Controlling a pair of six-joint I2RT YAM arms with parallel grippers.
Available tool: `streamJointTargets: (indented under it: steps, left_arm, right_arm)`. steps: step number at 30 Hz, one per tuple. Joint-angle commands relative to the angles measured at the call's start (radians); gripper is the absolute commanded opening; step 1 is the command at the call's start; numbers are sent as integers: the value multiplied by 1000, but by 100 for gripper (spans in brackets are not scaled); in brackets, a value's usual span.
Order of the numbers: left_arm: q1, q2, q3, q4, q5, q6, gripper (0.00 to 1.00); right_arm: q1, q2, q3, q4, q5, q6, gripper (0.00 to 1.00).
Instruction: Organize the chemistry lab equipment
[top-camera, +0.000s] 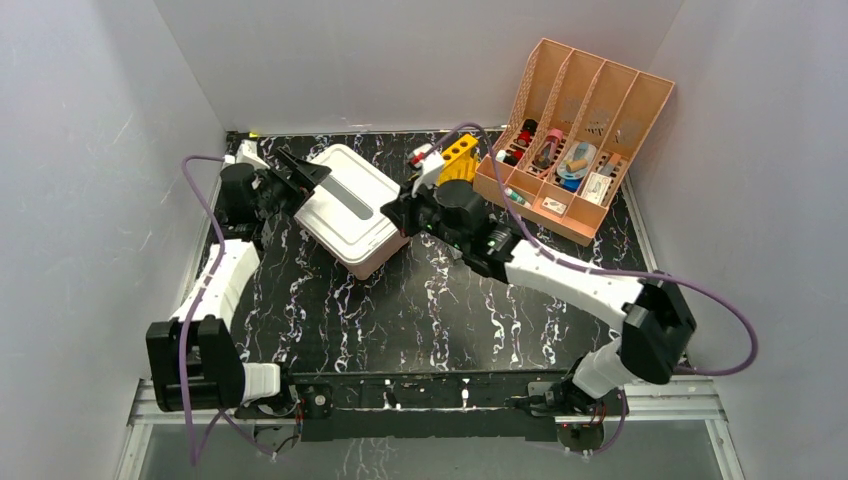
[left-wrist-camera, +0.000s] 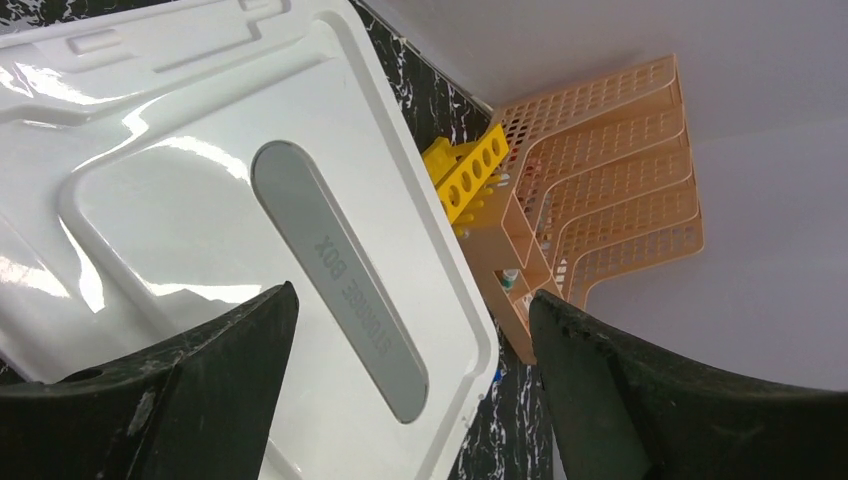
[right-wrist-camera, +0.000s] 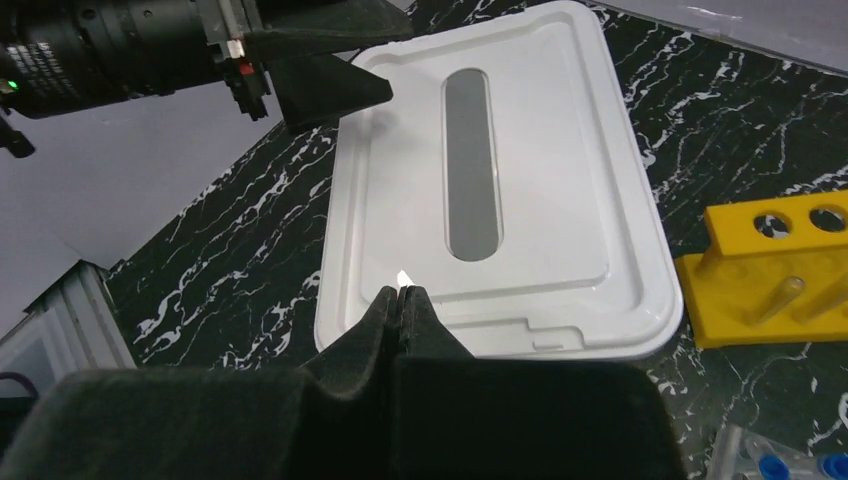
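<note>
The storage box's white lid (top-camera: 345, 205) with a grey strip covers the pink tub (top-camera: 368, 262) at the back left. My left gripper (top-camera: 308, 172) hangs open above the lid's left edge; in its wrist view the fingers (left-wrist-camera: 225, 345) straddle the lid (left-wrist-camera: 190, 200) without touching it. My right gripper (right-wrist-camera: 402, 292) is shut, its tips just above the lid's (right-wrist-camera: 500, 150) other edge, with nothing seen between them. Small pieces of chemistry lab equipment (top-camera: 560, 160) lie in the peach organizer's slots. What the tub holds is hidden.
A yellow test-tube rack (top-camera: 458, 158) stands between the box and the peach four-slot organizer (top-camera: 590, 100) at the back right. No tube lies in that rack. Clear, blue-capped items (right-wrist-camera: 785, 462) lie by my right wrist. Walls close in on three sides.
</note>
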Motion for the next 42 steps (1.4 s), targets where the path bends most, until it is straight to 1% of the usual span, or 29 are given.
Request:
streamJointTargets:
  steps: [1, 4, 6, 8, 13, 16, 19, 21, 24, 29, 34, 36, 38, 39, 41, 42]
  left_arm:
    - [-7, 74, -30, 117, 3, 29, 84]
    - [-10, 137, -25, 132, 19, 5, 84]
    - [-16, 151, -31, 137, -1, 0, 84]
    - [-17, 151, -30, 109, -24, 10, 84]
    - [-18, 128, -45, -3, -110, 15, 81]
    - [-19, 100, -83, -9, -132, 1, 79]
    - [-19, 52, -97, -30, -146, 3, 79]
    - [-19, 44, -101, -42, -148, 6, 79]
    - [-17, 37, -104, -65, -156, 14, 79]
    - [-18, 22, -109, -96, -180, 20, 79]
    - [-18, 15, -118, -97, -172, 10, 79]
    - [-18, 8, -138, -90, -154, -7, 79]
    - [-18, 1, -144, -96, -150, 3, 79]
    - [-18, -1, -139, -97, -142, 10, 79]
    - [-18, -8, -121, -88, -114, 23, 80]
    - [-18, -13, -107, -88, -101, 35, 81]
  right_arm:
    - [-4, -85, -88, 28, 153, 27, 0]
    - [-5, -78, -99, -44, 231, 3, 0]
    - [-7, -67, -98, -91, 268, -3, 0]
    - [-13, -53, -101, -124, 292, 2, 0]
    - [-61, 5, -124, -127, 237, 44, 0]
    - [-85, 69, -109, -108, 192, 58, 0]
    - [-92, 153, -57, -92, 155, 53, 0]
    - [-96, 212, -9, -78, 123, 44, 0]
    - [-100, 326, 111, -92, 79, 27, 0]
    - [-101, 443, 268, -118, 20, 15, 0]
    - [-102, 556, 469, -159, -3, -22, 0]
    - [-110, 654, 610, -167, -4, -70, 0]
    - [-122, 693, 666, -169, 7, -99, 0]
    - [-124, 668, 639, -152, 17, -107, 0]
    - [-125, 575, 516, -74, 28, -118, 1]
    - [-126, 520, 458, -43, 34, -119, 4]
